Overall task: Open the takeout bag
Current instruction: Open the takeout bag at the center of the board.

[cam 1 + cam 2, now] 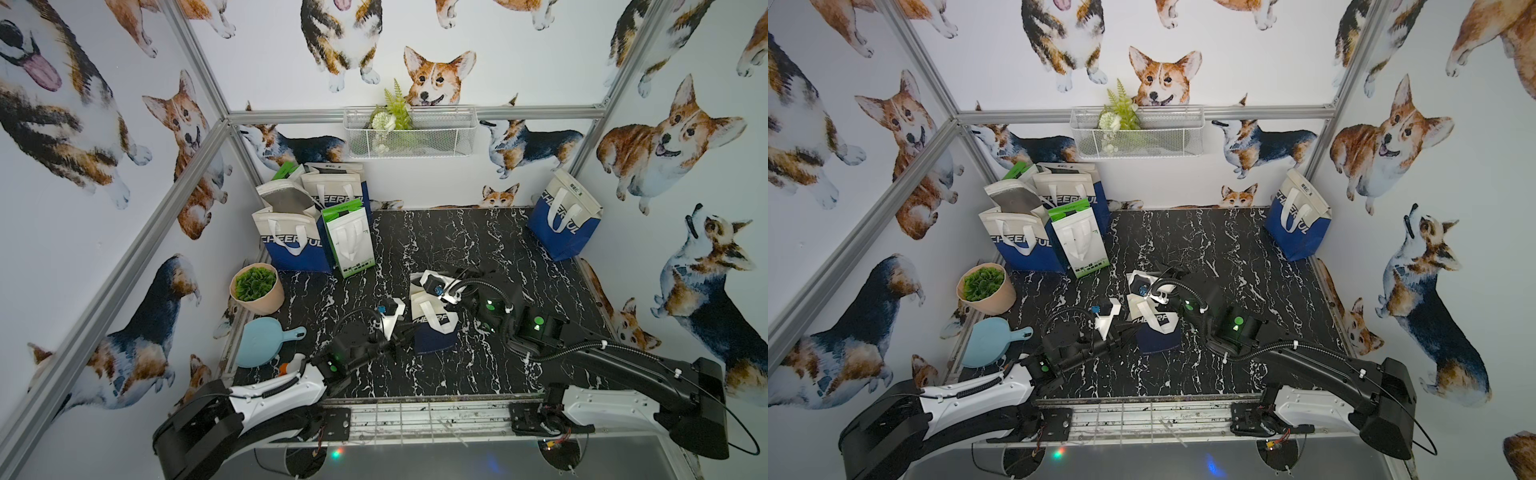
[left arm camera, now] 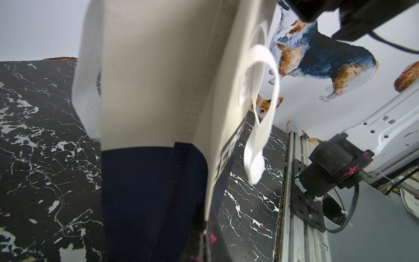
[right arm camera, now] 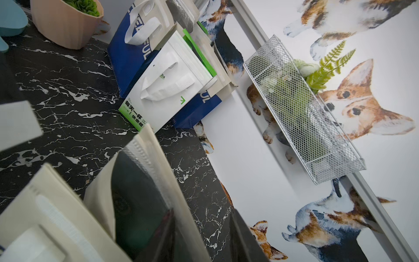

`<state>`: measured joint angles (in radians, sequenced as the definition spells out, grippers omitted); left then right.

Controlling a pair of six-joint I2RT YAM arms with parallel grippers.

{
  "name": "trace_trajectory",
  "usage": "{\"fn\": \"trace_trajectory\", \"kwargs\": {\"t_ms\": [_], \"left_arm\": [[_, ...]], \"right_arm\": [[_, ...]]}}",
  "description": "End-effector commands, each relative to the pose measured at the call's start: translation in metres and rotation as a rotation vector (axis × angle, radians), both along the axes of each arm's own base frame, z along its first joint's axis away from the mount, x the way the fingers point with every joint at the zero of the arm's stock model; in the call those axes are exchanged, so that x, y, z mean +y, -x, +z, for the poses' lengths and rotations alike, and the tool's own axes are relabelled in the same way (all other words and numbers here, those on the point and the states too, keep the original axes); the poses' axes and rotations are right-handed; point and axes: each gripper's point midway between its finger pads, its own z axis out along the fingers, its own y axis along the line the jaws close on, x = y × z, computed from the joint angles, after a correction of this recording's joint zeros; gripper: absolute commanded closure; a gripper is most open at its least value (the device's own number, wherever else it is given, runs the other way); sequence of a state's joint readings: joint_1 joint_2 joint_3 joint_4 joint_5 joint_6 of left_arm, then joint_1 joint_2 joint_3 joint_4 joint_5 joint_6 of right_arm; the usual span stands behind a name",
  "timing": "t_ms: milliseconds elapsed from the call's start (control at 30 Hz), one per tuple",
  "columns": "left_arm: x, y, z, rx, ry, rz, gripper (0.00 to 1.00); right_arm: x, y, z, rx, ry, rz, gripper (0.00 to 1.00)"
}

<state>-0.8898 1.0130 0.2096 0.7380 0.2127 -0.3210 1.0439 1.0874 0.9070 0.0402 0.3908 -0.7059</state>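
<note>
The takeout bag (image 1: 436,332) (image 1: 1158,332), cream above and navy below with "CHEERFUL" on it, stands upright mid-table. My left gripper (image 1: 406,332) (image 1: 1128,330) is shut on its side edge; in the left wrist view the bag (image 2: 147,90) fills the frame and its edge runs down into the closed jaws of the left gripper (image 2: 207,240). My right gripper (image 1: 424,291) (image 3: 204,240) is at the bag's top and stands open. One finger (image 3: 163,238) is inside the partly spread mouth, the other finger (image 3: 242,238) is outside, and the cream wall (image 3: 158,163) passes between them.
Several other bags (image 1: 291,241) cluster at the back left, a green-and-white one (image 1: 353,245) in front. Another blue bag (image 1: 565,220) leans at the back right. A potted plant (image 1: 255,289) and a blue scoop (image 1: 262,340) sit at the left edge. A wire basket (image 1: 409,133) hangs on the back wall.
</note>
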Motion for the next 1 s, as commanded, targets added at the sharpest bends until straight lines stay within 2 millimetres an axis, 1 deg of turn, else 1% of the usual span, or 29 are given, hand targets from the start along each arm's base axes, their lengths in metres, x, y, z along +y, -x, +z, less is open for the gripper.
{"fn": "trace_trajectory", "kwargs": {"t_ms": [0, 200, 400, 467, 567, 667, 800, 867, 967], "left_arm": [[0.000, 0.000, 0.000, -0.002, 0.001, 0.000, 1.00], [0.001, 0.001, 0.000, -0.002, 0.002, 0.000, 1.00], [0.001, 0.001, 0.001, -0.002, 0.004, 0.001, 1.00], [0.001, 0.001, 0.002, -0.003, 0.007, 0.000, 1.00], [0.001, 0.001, 0.002, -0.004, 0.008, 0.003, 1.00], [0.002, 0.000, 0.002, -0.005, 0.007, 0.007, 1.00], [0.001, 0.001, 0.002, -0.005, 0.007, 0.002, 1.00], [0.002, 0.001, 0.001, -0.005, 0.006, 0.006, 1.00], [0.002, 0.001, 0.002, -0.007, 0.009, 0.007, 1.00]], "right_arm": [[-0.004, -0.003, 0.006, 0.008, -0.057, -0.027, 0.58], [-0.014, -0.010, 0.004, 0.031, -0.091, -0.071, 0.56], [-0.015, -0.012, 0.000, 0.038, -0.100, -0.076, 0.55], [-0.016, -0.011, 0.001, 0.040, -0.108, -0.076, 0.55], [-0.019, -0.006, 0.005, 0.047, -0.138, -0.062, 0.55], [-0.022, 0.002, 0.014, 0.049, -0.189, -0.034, 0.55], [-0.026, 0.014, 0.023, 0.056, -0.274, 0.012, 0.52], [-0.025, 0.019, 0.022, 0.072, -0.299, 0.040, 0.52], [-0.024, 0.021, 0.015, 0.103, -0.298, 0.046, 0.53]]}}
